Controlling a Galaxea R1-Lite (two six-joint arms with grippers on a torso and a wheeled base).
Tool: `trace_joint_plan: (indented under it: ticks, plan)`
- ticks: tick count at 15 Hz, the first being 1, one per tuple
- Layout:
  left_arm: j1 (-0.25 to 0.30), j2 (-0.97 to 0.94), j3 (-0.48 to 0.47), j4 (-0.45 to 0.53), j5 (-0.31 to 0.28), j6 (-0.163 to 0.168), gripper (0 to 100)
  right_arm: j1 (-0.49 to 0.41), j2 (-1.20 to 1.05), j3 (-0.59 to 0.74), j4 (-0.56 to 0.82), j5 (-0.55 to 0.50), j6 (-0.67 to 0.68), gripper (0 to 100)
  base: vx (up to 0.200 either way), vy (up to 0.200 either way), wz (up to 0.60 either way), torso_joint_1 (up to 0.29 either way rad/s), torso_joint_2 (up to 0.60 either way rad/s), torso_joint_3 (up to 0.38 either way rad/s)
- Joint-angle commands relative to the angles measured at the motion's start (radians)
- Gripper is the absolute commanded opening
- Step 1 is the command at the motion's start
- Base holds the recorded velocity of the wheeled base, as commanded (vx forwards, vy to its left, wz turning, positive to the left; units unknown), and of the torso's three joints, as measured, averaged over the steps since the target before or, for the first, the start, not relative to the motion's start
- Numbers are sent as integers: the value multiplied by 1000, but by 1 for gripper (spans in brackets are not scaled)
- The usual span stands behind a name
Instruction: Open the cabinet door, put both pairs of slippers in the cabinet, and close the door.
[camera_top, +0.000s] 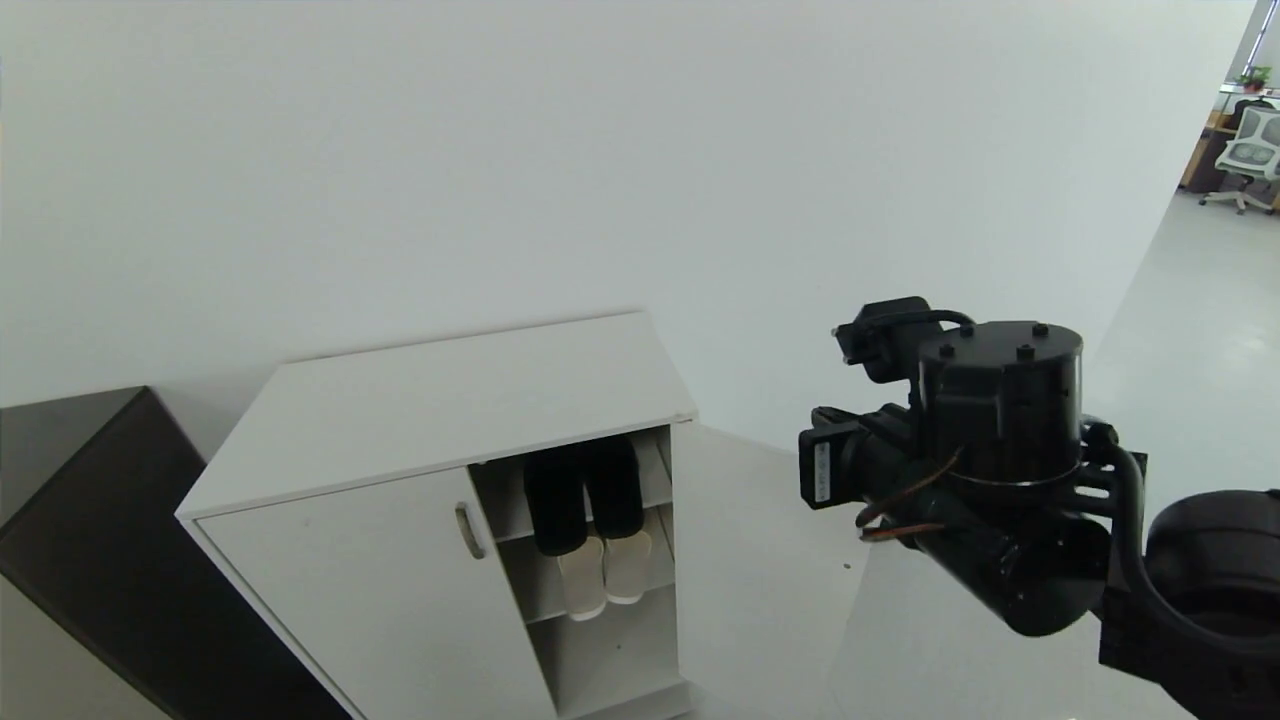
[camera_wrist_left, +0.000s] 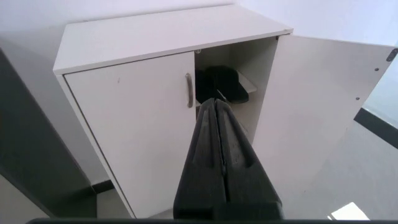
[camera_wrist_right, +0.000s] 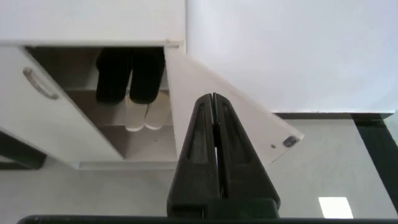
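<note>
Left claw (camera_wrist_left: 214, 102): both fingers pressed flat together, nothing held between them. Right claw (camera_wrist_right: 213, 98): also closed on itself and empty.

Just past the right claw's tips we see the right door (camera_wrist_right: 249, 118) of the cabinet (camera_top: 450, 400). The door is swung open and stands at an angle out from the cabinet front. We cannot tell whether the tips touch the panel or sit short of it. A small fitting (camera_wrist_right: 289, 142) shows near the door's free edge, beyond the claw.

Farther out from the right claw, behind the open door, the right bay of the cabinet is exposed. The black slippers (camera_wrist_right: 127, 74) lie side by side on the upper shelf (camera_top: 655, 485), their near ends jutting over its front edge. The white slippers (camera_wrist_right: 146, 112) lie as a pair on the shelf below (camera_top: 535, 600), directly beneath the black pair and also overhanging.

Ahead of the left claw, and apart from it, is the same cabinet front. Its tips point toward the inner edge of the left door (camera_wrist_left: 137, 118), which is shut. The door's upright metal handle (camera_wrist_left: 188, 90) sits just beside the open bay, with the black pair visible past it.

By the head view the cabinet stands ahead and to the left of the right claw. It rests on a pale floor (camera_top: 1150, 400) against a white wall (camera_top: 600, 150). A dark panel (camera_top: 90, 540) flanks the cabinet on the side far from the right claw.
</note>
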Motion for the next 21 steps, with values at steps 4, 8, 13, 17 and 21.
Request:
trace_joint_plan:
  ticks: [4,8,13,17,21]
  plan:
    - [-1,0,0,0,0,0,0,-115,49,-55,1,51,22,0,-100,0,0,2,1,1]
    - [-1,0,0,0,0,0,0,-144,84,-73,-5,53,24,0,-200,0,0,-3,1,1]
    - [-1,0,0,0,0,0,0,-230,172,-165,-3,93,27,0,0,0,0,0,0,0]
    - [-1,0,0,0,0,0,0,-286,242,-243,0,122,59,0,0,0,0,0,0,0]
    - [-1,0,0,0,0,0,0,-351,305,-279,-5,154,62,0,0,0,0,0,0,0]
